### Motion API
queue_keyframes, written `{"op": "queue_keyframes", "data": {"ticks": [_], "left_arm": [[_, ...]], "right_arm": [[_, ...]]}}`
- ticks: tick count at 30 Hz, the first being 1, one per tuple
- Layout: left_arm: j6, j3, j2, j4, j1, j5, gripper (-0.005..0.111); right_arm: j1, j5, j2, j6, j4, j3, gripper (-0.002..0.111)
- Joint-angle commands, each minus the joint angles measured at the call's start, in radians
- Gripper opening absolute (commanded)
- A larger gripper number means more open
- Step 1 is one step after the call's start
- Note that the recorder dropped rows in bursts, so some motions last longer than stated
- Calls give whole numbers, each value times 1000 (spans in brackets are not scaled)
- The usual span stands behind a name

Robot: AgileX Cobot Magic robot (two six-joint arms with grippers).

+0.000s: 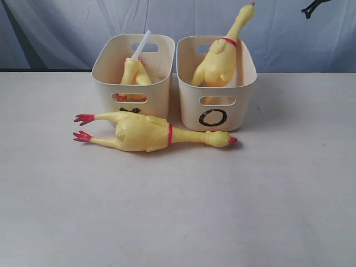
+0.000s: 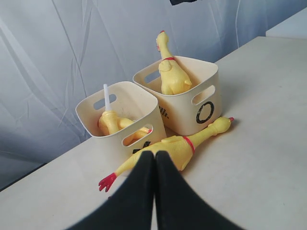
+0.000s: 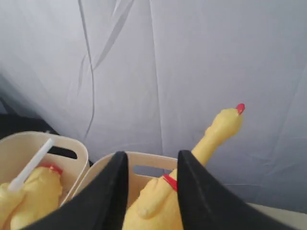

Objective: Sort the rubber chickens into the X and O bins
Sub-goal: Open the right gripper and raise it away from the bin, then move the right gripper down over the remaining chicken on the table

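Your left gripper (image 2: 154,155) hung over the surface (image 1: 222,211), its fingers pressed together on nothing and pointed toward the large chicken (image 1: 146,133) lying just in front of both bins. Your right gripper (image 3: 152,154) faced the O bin (image 1: 245,83) with its fingers spread apart, framing the leaning chicken (image 1: 217,64) that stood in it. The tube chicken (image 1: 136,72) sat in the X bin (image 1: 161,83).
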Motion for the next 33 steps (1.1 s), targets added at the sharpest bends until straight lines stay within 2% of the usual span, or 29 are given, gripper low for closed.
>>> {"op": "queue_keyframes", "data": {"ticks": [1,6,15,25,33], "left_arm": [[-4,6,-7,1,4,-9,0],[-4,6,-7,1,4,-9,0],[-4,6,-7,1,4,-9,0],[-4,6,-7,1,4,-9,0],[-4,6,-7,1,4,-9,0]], "right_arm": [[44,137,-50,-134,-21,-4,19],[117,276,-74,-342,-31,-4,0],[246,481,-101,-520,-31,2,-1],[344,403,-142,-700,-44,199,-1],[393,246,-142,-704,-162,389,-1]]}}
